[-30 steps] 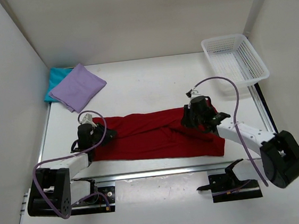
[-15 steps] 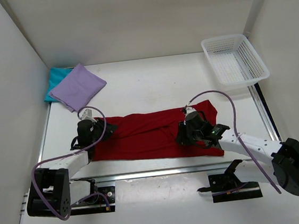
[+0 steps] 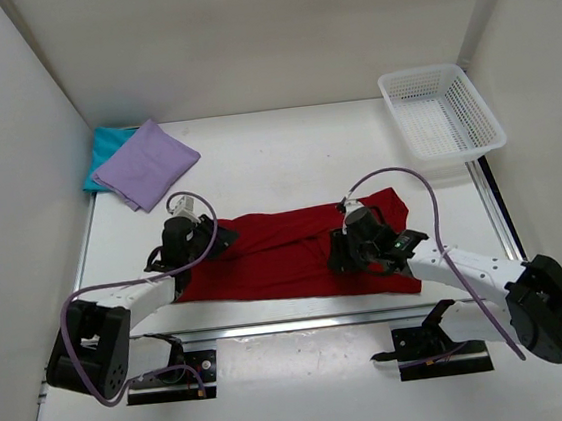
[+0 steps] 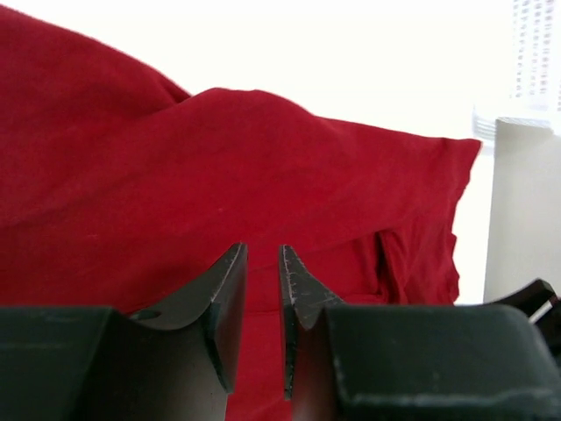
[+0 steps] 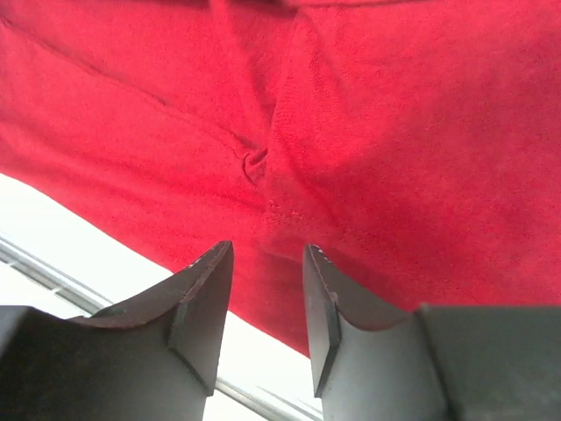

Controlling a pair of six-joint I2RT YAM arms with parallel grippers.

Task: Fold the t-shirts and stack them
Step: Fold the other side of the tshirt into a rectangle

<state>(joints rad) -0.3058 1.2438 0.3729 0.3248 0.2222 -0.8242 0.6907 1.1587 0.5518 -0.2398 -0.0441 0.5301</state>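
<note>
**Dark red t-shirt (image 3: 286,255) mid-fold**

It lies as a long band between the arms, near the table's front edge. The right gripper (image 5: 267,250) hovers over it, fingers spread and empty. The left gripper (image 4: 263,250) shows a narrow gap; whether it nips cloth is unclear. Next, probably, an end needs grasping and folding across

You are getting nothing readable here: no words, brands or numbers are showing. Fine ticks along one finger (image 4: 296,289) of the left gripper (image 4: 261,254) may be just scratches.
</note>
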